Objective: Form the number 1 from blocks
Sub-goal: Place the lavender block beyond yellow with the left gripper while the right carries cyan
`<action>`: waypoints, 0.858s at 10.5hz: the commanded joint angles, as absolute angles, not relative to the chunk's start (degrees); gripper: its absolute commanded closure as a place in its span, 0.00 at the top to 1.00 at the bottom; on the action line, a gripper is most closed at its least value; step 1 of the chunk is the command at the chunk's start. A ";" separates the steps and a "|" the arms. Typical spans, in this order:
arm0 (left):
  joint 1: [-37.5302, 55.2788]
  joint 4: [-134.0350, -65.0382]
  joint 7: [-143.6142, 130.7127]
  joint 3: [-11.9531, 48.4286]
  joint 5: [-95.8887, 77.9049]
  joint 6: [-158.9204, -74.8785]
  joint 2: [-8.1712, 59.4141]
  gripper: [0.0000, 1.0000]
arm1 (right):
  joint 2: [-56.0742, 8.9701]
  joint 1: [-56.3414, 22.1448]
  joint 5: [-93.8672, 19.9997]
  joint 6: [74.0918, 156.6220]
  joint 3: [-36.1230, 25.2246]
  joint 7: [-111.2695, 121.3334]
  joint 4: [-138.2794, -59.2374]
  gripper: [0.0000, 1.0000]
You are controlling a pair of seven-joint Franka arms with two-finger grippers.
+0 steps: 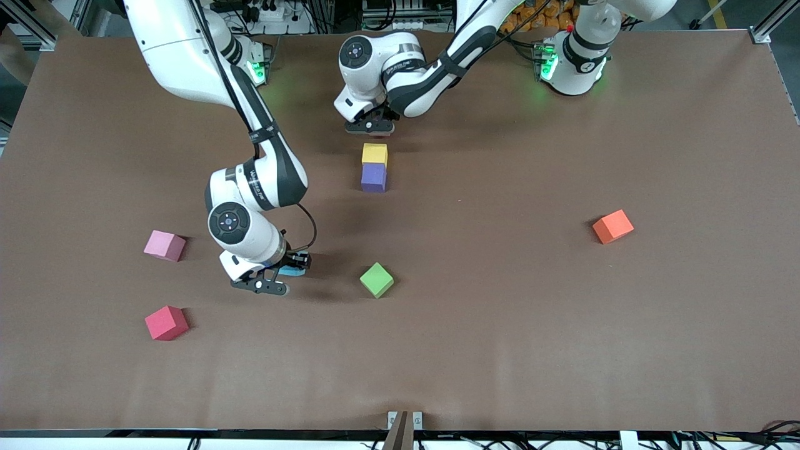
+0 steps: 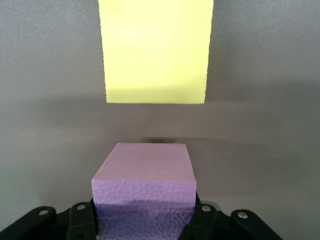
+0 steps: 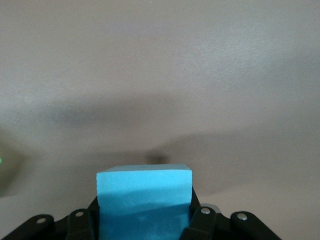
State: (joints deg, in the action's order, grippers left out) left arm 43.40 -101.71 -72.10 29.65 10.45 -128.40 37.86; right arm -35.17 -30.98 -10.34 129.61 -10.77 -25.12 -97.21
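Observation:
A yellow block (image 1: 374, 154) touches a purple block (image 1: 373, 178) that lies nearer to the front camera; together they form a short line. My left gripper (image 1: 370, 129) is low over the table beside the yellow block (image 2: 156, 50). The left gripper (image 2: 145, 222) is shut on a pinkish-purple block (image 2: 145, 170). My right gripper (image 1: 289, 270) is low over the table between the pink block (image 1: 165, 245) and the green cube, shut on a light blue block (image 1: 292, 270). In the right wrist view that blue block (image 3: 144, 200) fills the right gripper (image 3: 144, 222). An orange block (image 1: 612, 225) lies alone toward the left arm's end.
A green cube (image 1: 376, 279) sits beside my right gripper, nearer to the front camera than the purple block. A red cube (image 1: 166, 322) lies nearer to the front camera than the pink block. Brown table (image 1: 500, 350) stretches wide around them.

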 commanded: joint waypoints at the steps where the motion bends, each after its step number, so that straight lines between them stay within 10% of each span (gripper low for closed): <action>1: 44.03 -99.85 -73.39 29.27 13.53 -128.50 39.46 0.00 | -33.49 -32.69 -13.78 129.90 -11.07 -25.05 -99.57 0.55; 9: 44.03 -98.09 -72.69 28.04 14.50 -128.85 40.78 0.00 | -32.78 -35.25 -21.01 129.90 -11.07 -24.87 -101.07 0.55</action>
